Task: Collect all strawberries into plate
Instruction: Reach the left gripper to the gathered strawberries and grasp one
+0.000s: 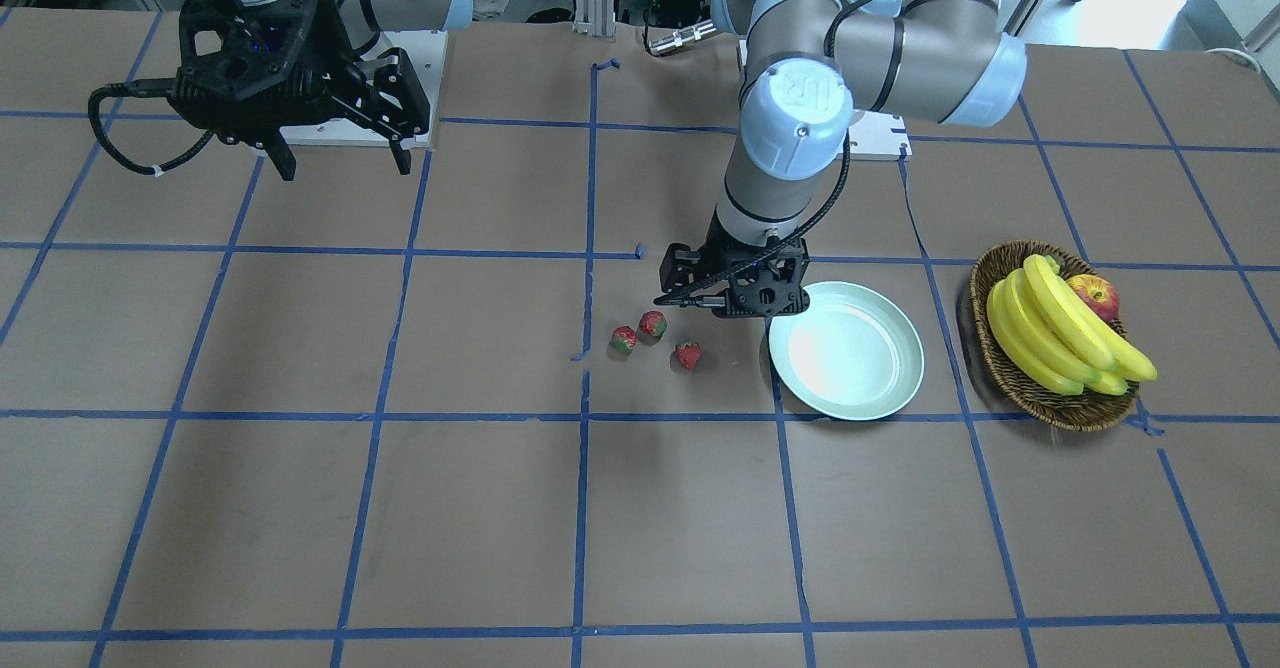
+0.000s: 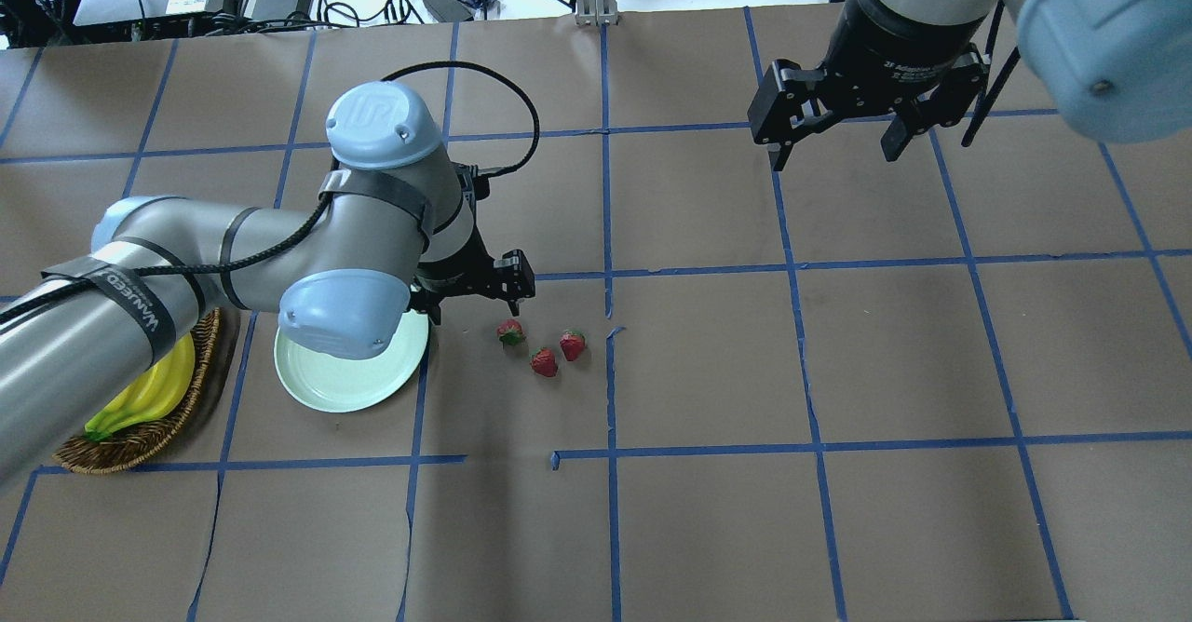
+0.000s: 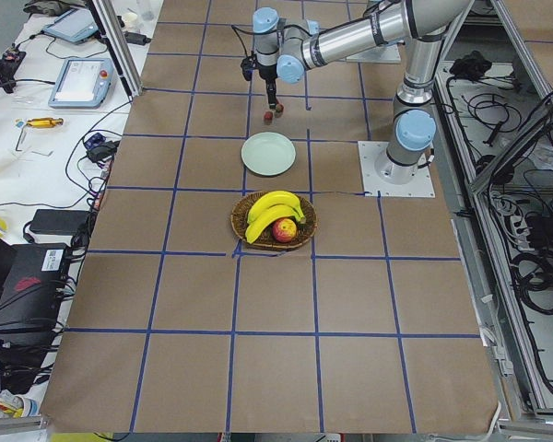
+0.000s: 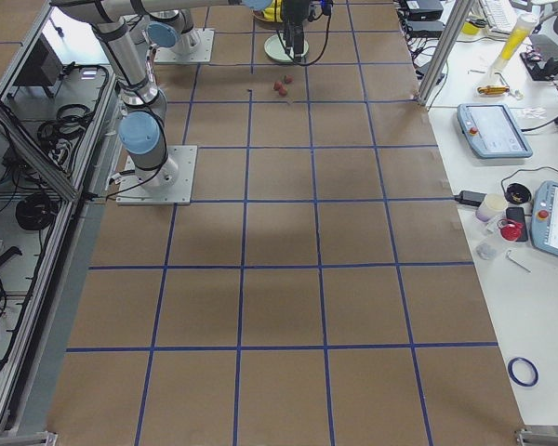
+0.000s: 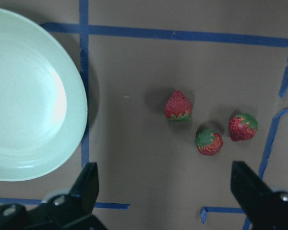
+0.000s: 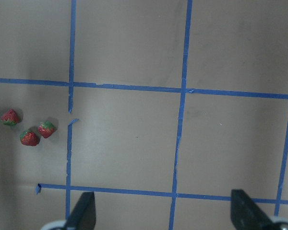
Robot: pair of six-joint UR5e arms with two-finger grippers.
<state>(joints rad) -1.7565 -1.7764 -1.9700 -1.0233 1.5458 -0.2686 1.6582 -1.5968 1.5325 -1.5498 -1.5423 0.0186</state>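
Your left fingers [image 5: 89, 187] are hanging spread wide and holding nothing, low over the bench [image 5: 134, 57] between the plate [image 5: 33, 96] and the strawberries [image 5: 178, 106]. All three berries are lying on the bench near the plate and none is in it yet, so the plate is sitting bare. Your right fingers [image 6: 84, 208] are also gaping wide and carrying nothing, hovering high and well apart from the fruit.

The trouble I am expecting is in the cluster: two berries are sitting almost touching, with the third just beside them. If you are coming down on one with the fingers this wide, a tip is likely landing on a neighbour and sending it rolling across the bench. The berries are looking small and rounded, so an off-centre squeeze is risking one squirting out. With the plate lying so close, a low carry is risking a finger clipping the raised rim and shoving the plate — so be lifting clear before crossing over.
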